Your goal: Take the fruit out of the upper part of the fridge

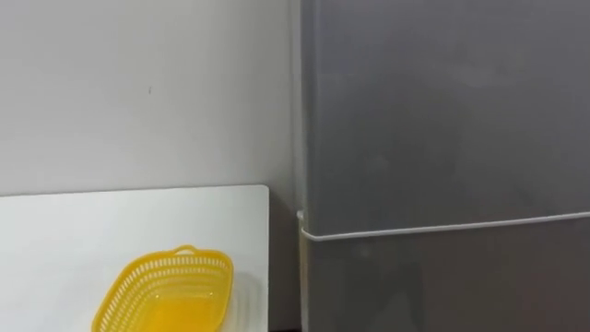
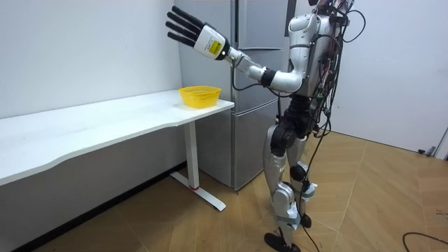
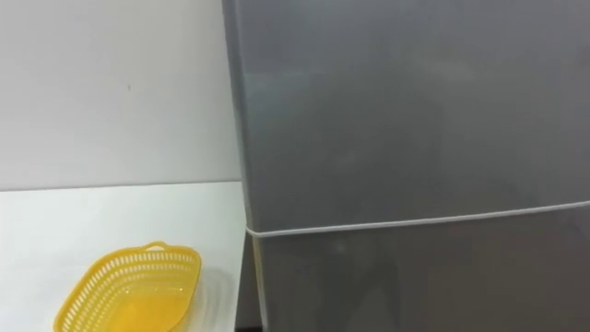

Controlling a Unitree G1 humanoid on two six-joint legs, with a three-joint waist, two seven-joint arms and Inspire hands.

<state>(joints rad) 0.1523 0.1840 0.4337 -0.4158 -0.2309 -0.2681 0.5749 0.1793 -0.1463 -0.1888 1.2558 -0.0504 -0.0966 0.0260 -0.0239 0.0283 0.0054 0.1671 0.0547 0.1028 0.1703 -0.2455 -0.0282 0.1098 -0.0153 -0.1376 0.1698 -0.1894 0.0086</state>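
Observation:
The tall grey fridge (image 1: 442, 111) stands straight before me with both doors shut; a pale seam (image 1: 442, 226) splits the upper door from the lower one. In the room view I stand facing the fridge (image 2: 260, 21), close to it. My left arm is raised and stretched out, and the left hand (image 2: 199, 33) hangs open with straight fingers, high up in front of the fridge's left side, holding nothing. Nothing from inside the fridge can be seen.
A white table (image 1: 83, 231) runs along the wall on my left, its end close to the fridge. A yellow mesh basket (image 1: 166, 293) sits on that end, also seen as the basket (image 2: 199, 96) in the room view. Bare wooden floor lies behind me.

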